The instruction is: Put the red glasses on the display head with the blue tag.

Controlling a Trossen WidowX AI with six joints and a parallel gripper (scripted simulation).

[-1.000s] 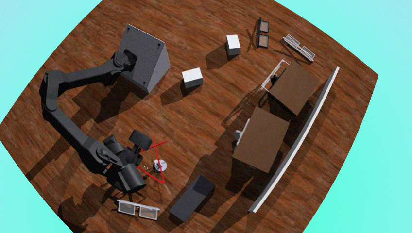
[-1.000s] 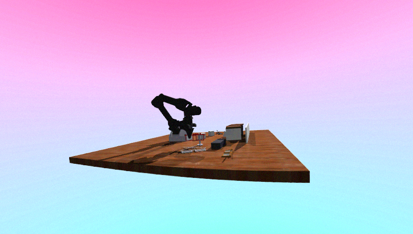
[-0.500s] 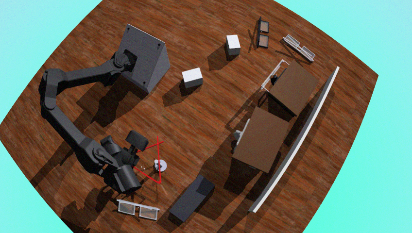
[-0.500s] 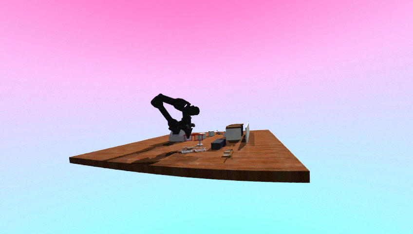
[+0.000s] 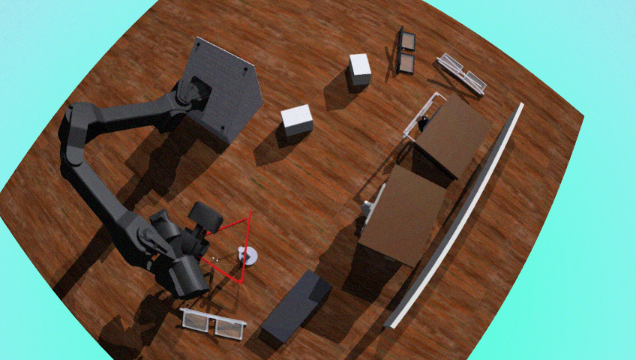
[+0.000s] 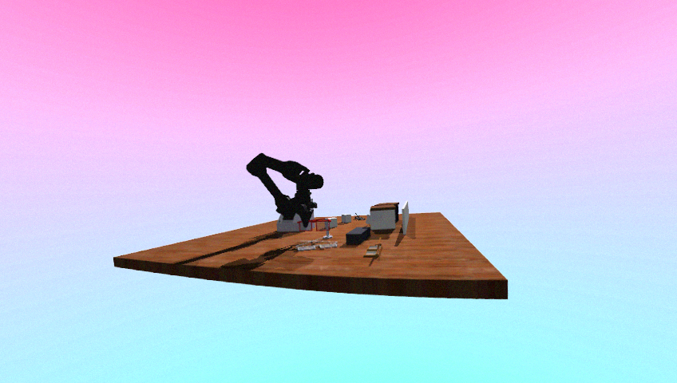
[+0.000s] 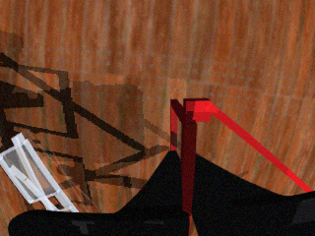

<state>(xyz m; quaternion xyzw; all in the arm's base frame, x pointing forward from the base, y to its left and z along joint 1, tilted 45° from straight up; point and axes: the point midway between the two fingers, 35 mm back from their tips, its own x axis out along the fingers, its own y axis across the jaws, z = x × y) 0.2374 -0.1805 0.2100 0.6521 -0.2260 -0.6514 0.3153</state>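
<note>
The red glasses [image 5: 247,227] [image 6: 323,221] [image 7: 199,109] hang above the table. My gripper [image 6: 306,224] [image 7: 177,157] is shut on their front frame; in the top view the arm hides the fingertips. The red temples angle toward each other. The two display heads stand to the right in the top view, far from the gripper. The nearer brown-topped head [image 5: 403,214] [image 6: 382,219] wears no glasses that I can see. The farther head [image 5: 453,133] wears clear-white glasses [image 5: 418,115]. I cannot make out a blue tag on either.
A small white stand [image 5: 252,257] [image 6: 327,230] is close to the red glasses. Clear glasses [image 5: 229,328] [image 6: 306,248] lie nearby. A dark block [image 5: 289,310] [image 6: 357,236] stands before the nearer head. White blocks [image 5: 296,115] [image 5: 359,64] and a white panel [image 5: 454,223] [image 6: 405,218] also stand here.
</note>
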